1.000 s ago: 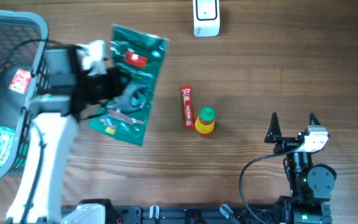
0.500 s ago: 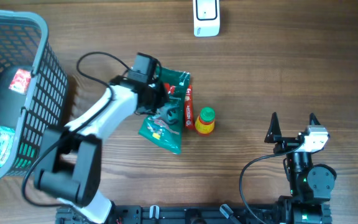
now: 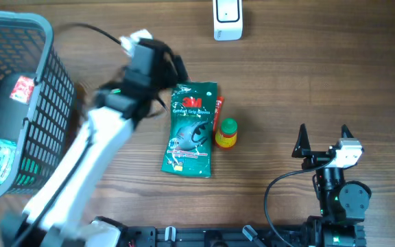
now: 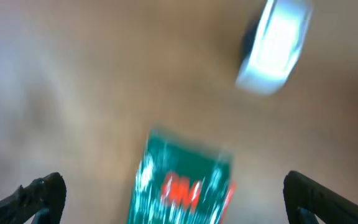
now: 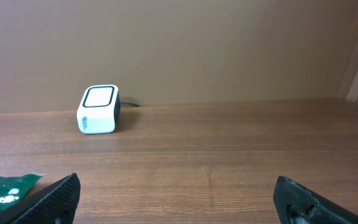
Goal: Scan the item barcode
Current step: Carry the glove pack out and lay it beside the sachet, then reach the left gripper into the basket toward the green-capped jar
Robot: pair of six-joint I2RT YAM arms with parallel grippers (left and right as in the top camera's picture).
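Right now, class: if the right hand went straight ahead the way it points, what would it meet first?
The way looks free: the right hand points along the table toward the back wall. The white scanner stands left of that line, though depth is hard to judge.

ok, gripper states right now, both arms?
Left gripper: open, holding nothing; the green packet lies free below it.
Right gripper: open, empty.
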